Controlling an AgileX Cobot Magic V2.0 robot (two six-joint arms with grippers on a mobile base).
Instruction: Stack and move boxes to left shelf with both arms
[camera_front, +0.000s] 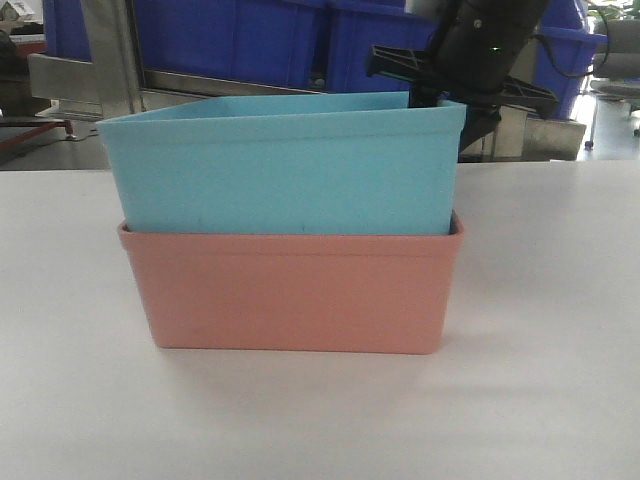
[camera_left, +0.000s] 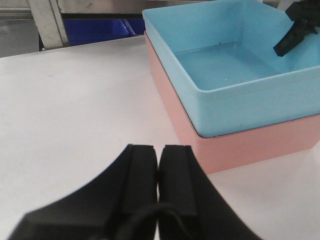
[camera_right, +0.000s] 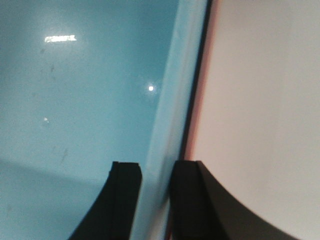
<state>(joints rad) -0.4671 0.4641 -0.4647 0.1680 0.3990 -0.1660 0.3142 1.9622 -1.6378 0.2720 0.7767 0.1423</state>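
The light blue bin (camera_front: 285, 165) sits inside the salmon pink bin (camera_front: 295, 290) on the white table (camera_front: 550, 300). Both open tops face up, and their long sides run left to right. Both are smooth plastic with round corners. The right wrist view shows the right claw (camera_right: 156, 167) pinching the blue wall. The left claw (camera_left: 159, 150) is closed tight and empty, near the bins.

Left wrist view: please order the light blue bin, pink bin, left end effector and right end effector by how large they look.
1. light blue bin
2. left end effector, enlarged by nearness to the camera
3. pink bin, only its outer strip shows
4. right end effector
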